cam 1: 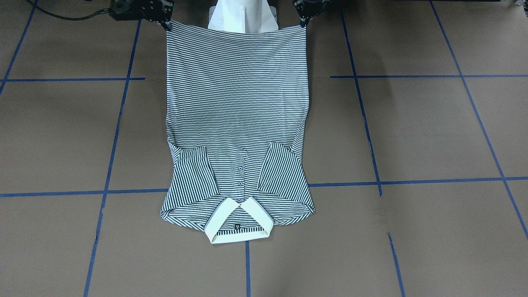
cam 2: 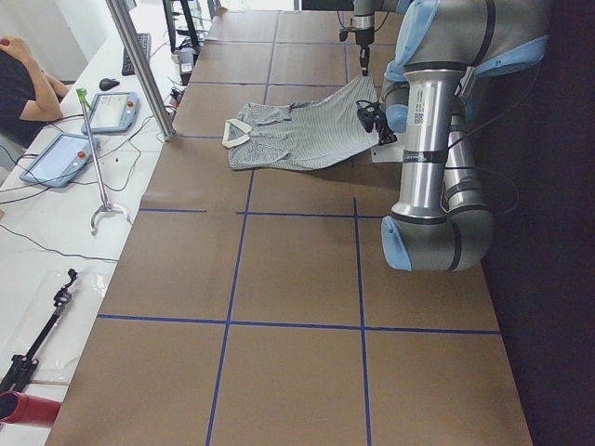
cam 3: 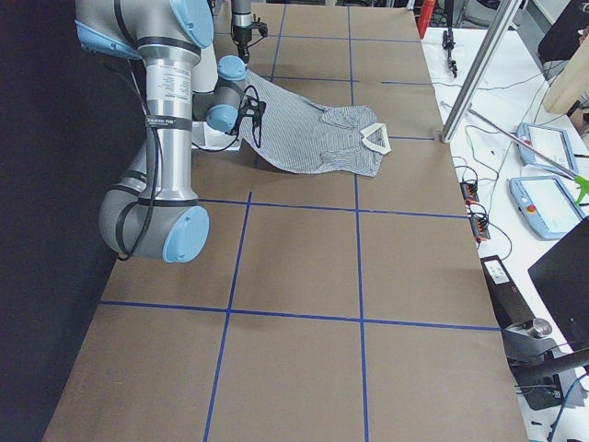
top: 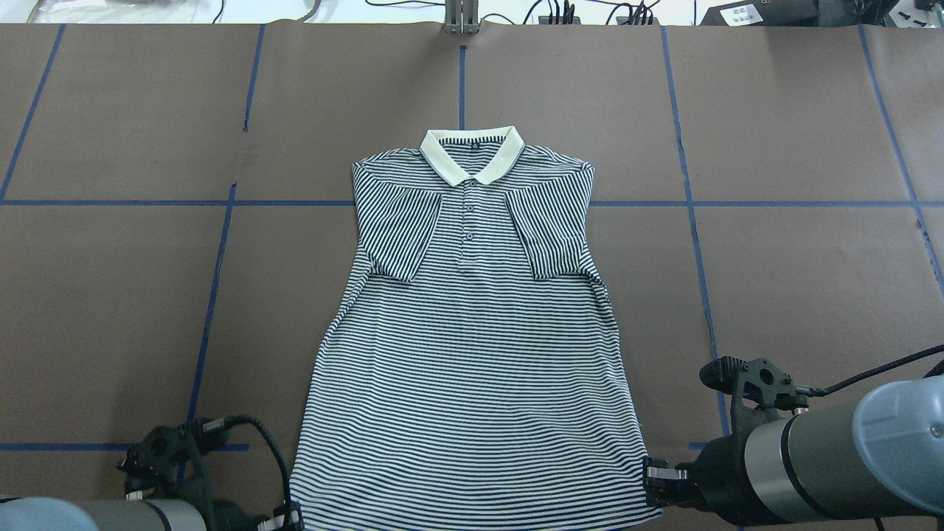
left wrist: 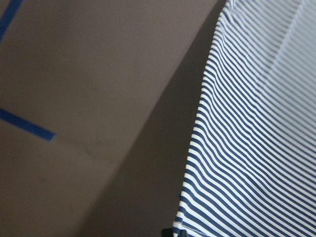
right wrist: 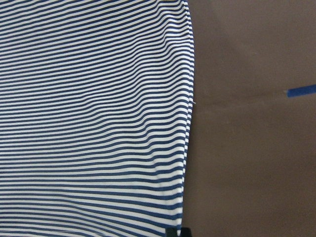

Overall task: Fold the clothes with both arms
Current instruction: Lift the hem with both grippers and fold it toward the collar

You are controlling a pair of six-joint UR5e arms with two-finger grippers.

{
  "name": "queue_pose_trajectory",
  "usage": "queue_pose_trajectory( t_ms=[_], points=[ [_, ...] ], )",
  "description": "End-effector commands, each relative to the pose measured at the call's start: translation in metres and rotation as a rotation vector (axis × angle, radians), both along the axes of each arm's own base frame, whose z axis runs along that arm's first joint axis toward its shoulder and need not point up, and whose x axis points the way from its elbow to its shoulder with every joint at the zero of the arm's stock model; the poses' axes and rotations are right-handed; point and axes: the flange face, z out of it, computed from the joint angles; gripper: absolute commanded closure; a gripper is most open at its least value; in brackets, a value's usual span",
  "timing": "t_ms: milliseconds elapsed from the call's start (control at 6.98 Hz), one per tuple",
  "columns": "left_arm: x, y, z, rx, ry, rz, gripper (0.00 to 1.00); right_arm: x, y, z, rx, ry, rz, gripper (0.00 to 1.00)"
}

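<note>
Now: left gripper [cam 1: 304,21] and right gripper [cam 1: 166,24] each clamped on a corner of the hem [cam 1: 237,29] of the striped polo shirt [cam 1: 237,103]; that end raised, collar [cam 1: 239,222] flat on table [cam 1: 412,132].

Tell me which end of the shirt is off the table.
The hem, held up at its corners by the left gripper and right gripper; the collar lies flat.

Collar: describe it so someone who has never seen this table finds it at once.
On the brown table gridded with blue tape is spread one striped shirt. Follow its row of buttons to the neck end, where the collar sits. It is the only plain cream part; everything round it is navy-and-white striped.
</note>
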Motion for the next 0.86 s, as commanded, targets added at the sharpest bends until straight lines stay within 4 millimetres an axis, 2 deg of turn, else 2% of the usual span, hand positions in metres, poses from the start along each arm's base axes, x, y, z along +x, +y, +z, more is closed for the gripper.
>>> queue_pose_trajectory(
  t_ms=[0,143,286,430,573,716],
  points=[
    [-0.01,0.042,-0.018,-0.033,0.047,0.092,1.0,0.007,0.009,-0.01,-0.026,-0.027,-0.057,1.0],
    [-0.014,0.033,-0.021,-0.027,0.054,0.075,1.0,0.008,0.001,-0.009,-0.02,-0.025,-0.029,1.0],
    [-0.02,0.006,-0.02,-0.007,0.054,0.022,1.0,0.009,-0.016,-0.002,-0.009,-0.012,0.008,1.0],
    [-0.025,-0.013,-0.019,0.059,0.056,0.01,1.0,0.009,-0.037,-0.008,0.071,-0.038,0.027,1.0],
    [-0.028,-0.038,-0.015,0.12,0.044,-0.021,1.0,0.001,-0.07,-0.021,0.138,-0.071,0.074,1.0],
    [-0.026,-0.066,-0.014,0.194,0.029,-0.046,1.0,0.0,-0.1,-0.021,0.189,-0.066,0.11,1.0]
  ],
)
